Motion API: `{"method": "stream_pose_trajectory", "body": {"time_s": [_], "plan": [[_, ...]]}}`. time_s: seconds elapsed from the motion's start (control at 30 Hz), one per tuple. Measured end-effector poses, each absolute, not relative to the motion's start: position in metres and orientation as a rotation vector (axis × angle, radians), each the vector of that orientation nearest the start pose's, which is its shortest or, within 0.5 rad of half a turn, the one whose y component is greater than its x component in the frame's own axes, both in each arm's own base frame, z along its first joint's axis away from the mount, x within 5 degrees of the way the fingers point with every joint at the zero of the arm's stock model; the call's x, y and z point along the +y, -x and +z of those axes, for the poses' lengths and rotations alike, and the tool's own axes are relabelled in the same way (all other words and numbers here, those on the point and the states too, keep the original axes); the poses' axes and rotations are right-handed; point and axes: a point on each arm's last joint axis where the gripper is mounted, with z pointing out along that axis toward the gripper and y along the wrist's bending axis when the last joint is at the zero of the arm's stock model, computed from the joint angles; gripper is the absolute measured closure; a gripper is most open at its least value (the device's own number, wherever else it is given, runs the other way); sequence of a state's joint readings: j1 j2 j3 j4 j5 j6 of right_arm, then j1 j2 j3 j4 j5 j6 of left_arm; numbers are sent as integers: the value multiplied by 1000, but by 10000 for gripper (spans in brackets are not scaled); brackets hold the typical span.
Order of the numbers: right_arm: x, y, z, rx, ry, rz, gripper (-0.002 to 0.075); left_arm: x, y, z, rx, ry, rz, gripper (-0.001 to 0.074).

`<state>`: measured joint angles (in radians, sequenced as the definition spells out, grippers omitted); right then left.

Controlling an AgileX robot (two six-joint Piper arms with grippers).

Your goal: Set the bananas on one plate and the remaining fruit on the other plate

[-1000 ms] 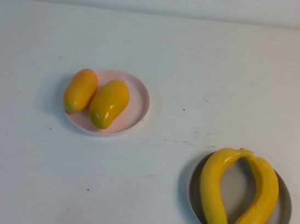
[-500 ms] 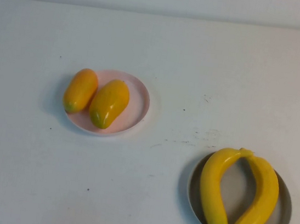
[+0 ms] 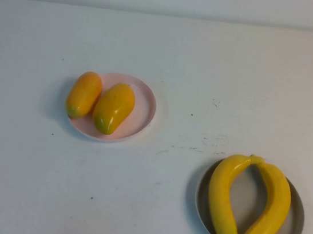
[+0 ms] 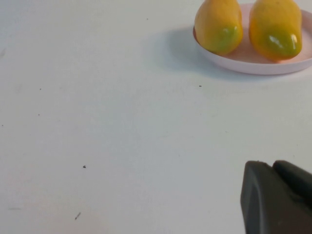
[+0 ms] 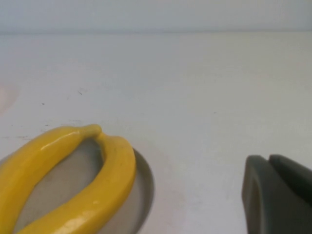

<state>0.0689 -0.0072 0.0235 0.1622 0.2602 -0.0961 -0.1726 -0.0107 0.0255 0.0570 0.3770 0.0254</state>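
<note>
Well off plates: left gripper, right gripper

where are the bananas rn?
High view: both bananas lie on the grey plate, near right, tips touching. Left gripper and right gripper sit back, empty.

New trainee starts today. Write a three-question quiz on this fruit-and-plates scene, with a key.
1. True or false: both bananas lie on the grey plate.
2. How many mango-like fruits rest on the pink plate?
3. Which gripper is nearer the pink plate: A left gripper, B right gripper?

Key: 1 true; 2 two; 3 A. Both grippers sit low at the near edge, holding nothing.
</note>
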Motion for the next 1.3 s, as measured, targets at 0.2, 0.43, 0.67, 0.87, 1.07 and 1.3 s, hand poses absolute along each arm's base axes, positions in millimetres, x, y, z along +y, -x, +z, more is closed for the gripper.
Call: {"method": "stream_pose_trajectory", "body": {"time_s": [0.2, 0.43, 0.67, 0.87, 1.07, 1.3], "plan": [[6, -53, 176, 1823, 44, 104, 741, -7, -52, 171, 1862, -220, -45, 733], [6, -53, 175, 1835, 44, 103, 741, -7, -52, 171, 1862, -220, -45, 733], [6, -53, 175, 1835, 42, 105, 741, -7, -52, 171, 1862, -220, -45, 733], [6, -53, 175, 1836, 42, 105, 741, -7, -52, 171, 1862, -220, -45, 733], [6, -53, 175, 1836, 42, 105, 741, -7, -52, 171, 1862, -220, -45, 733], [6, -53, 175, 1836, 43, 103, 741, -7, -52, 171, 1862, -220, -45, 733]]}}
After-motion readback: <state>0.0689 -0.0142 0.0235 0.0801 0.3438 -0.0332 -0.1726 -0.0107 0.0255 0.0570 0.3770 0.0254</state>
